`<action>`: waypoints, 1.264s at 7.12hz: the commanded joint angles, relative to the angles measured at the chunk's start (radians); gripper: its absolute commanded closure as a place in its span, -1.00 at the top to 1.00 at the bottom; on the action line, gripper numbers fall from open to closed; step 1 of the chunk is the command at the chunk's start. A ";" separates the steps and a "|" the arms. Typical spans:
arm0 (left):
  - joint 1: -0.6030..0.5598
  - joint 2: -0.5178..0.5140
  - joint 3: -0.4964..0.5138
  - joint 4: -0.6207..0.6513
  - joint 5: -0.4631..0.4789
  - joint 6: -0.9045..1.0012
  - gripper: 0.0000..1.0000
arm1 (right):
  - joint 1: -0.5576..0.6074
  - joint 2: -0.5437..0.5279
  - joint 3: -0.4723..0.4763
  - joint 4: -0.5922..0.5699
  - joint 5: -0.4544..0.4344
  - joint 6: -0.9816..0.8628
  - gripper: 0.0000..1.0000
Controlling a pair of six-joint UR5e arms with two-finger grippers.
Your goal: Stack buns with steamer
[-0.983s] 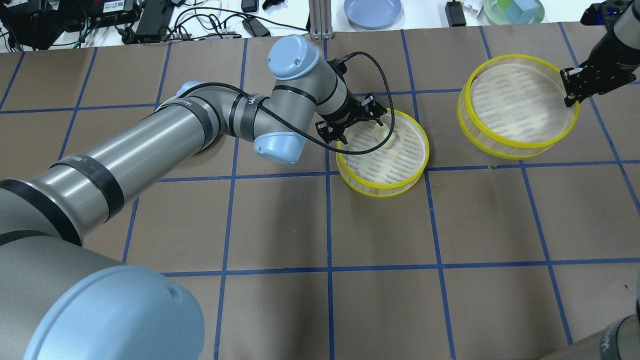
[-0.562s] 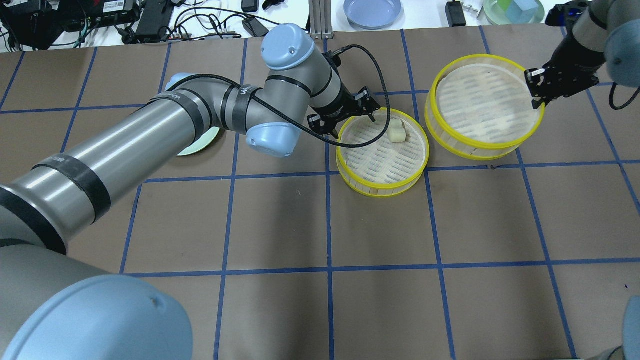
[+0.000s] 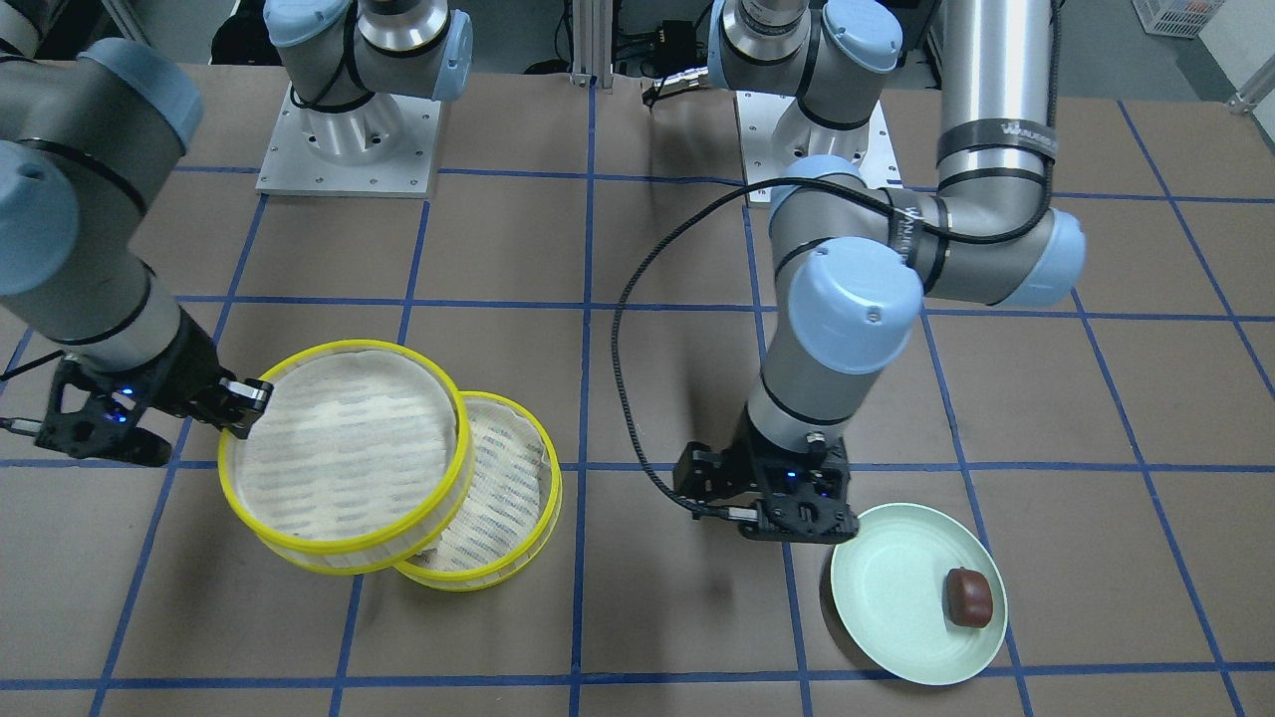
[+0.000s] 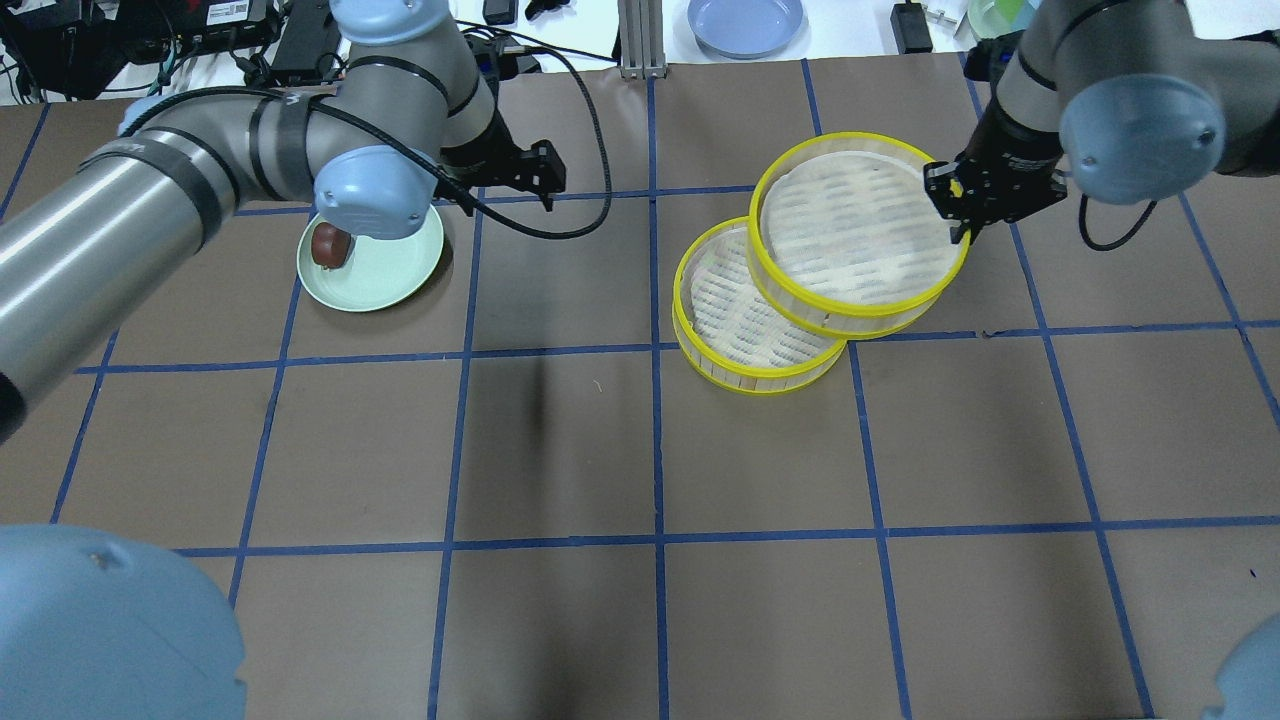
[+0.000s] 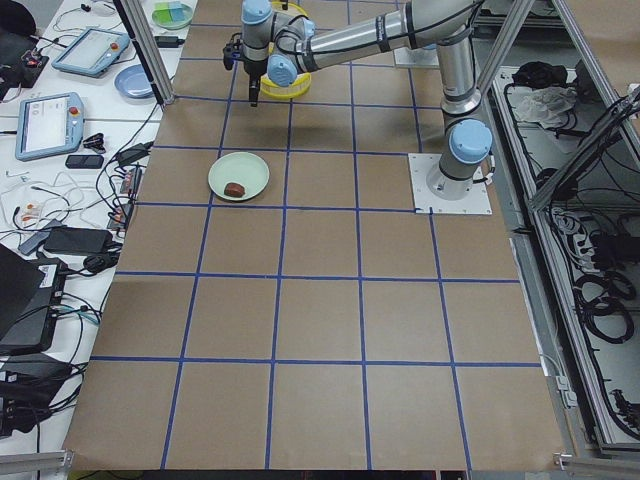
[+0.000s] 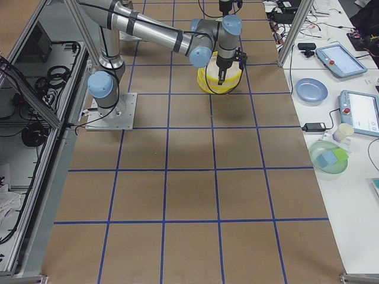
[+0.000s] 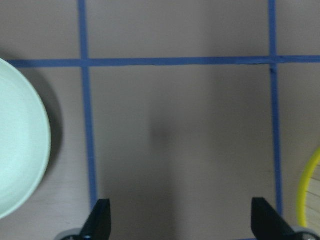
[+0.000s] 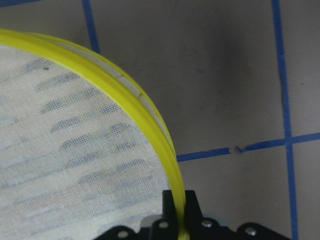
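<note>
My right gripper [image 4: 958,215] is shut on the yellow rim of one steamer tier [image 4: 860,235] and holds it raised, overlapping the far right part of the other tier [image 4: 740,325], which rests on the table. The right wrist view shows the fingers clamped on that rim [image 8: 177,200]. The cream-white bun is hidden. The reddish-brown bun [image 4: 328,245] lies on the pale green plate [image 4: 390,275]. My left gripper [image 4: 545,185] is open and empty, just right of the plate, above bare table [image 7: 182,150].
A blue plate [image 4: 745,22], a green bowl and cables lie on the white bench beyond the table's far edge. The left arm's black cable [image 4: 590,200] loops between the plate and the tiers. The brown table carries a blue tape grid.
The right gripper has carried its tier left, over the other tier, covering the white bun. The left gripper has drawn back from that tier to beside the green plate.
</note>
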 commanded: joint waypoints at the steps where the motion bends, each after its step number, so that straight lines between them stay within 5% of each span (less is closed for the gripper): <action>1: 0.145 -0.004 -0.017 0.005 0.050 0.261 1.00 | 0.089 0.015 0.006 0.008 0.006 0.141 -1.00; 5: 0.324 -0.083 -0.021 0.092 0.040 0.425 1.00 | 0.118 0.058 0.020 -0.011 -0.008 0.148 -1.00; 9: 0.352 -0.189 -0.016 0.142 0.037 0.431 0.95 | 0.112 0.076 0.020 -0.044 -0.011 0.148 -1.00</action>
